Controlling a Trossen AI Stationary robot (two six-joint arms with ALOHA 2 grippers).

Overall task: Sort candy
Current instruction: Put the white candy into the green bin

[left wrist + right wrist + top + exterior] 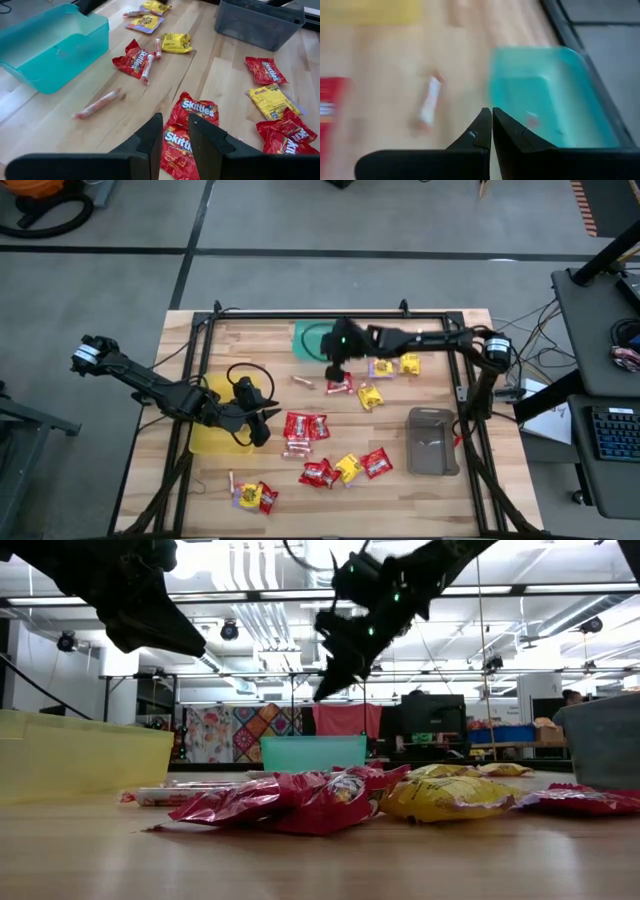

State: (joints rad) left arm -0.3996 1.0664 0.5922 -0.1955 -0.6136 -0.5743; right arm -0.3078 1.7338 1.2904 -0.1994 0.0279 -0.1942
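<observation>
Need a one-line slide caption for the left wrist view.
Left gripper, fingers apart, above red Skittles packets; green tray and grey tray beyond.

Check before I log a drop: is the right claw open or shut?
Shut: the right claw's fingertips meet near the green tray, nothing visible between them.

From straight above we take in the whole wooden table (330, 500) with both arms, while from the near edge, at tabletop height, we look level across it into the room, close behind the red candy packets (290, 802). From the left wrist we look down past two dark fingers (150, 137) at those same packets and toward the green tray (55, 45). From the right wrist we hang just above that same tray (545, 95), so both wrist views and the overhead view share it.
</observation>
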